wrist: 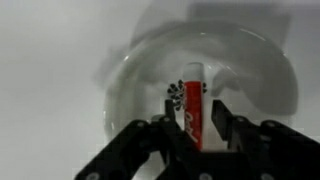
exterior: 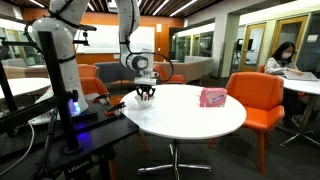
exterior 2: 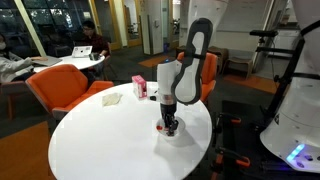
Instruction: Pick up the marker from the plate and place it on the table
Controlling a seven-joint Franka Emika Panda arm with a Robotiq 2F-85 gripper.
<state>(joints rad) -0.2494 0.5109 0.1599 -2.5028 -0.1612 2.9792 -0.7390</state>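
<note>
A large round white worktop (exterior 2: 100, 140) fills the scene, with a pink box (exterior 2: 140, 87) near its far side. The robot arm (exterior 2: 190, 70) reaches down to a small white plate (wrist: 255, 75) close to the worktop's rim. In the wrist view the tool (wrist: 197, 130) sits low over the plate, jaws narrowly apart, one either side of the red marker (wrist: 192, 95) lying in the dish. They are not yet pressing on it. Likely risks: the slim marker rolling out of a shallow pinch, or the tool catching the plate and dragging it toward the edge.
</note>
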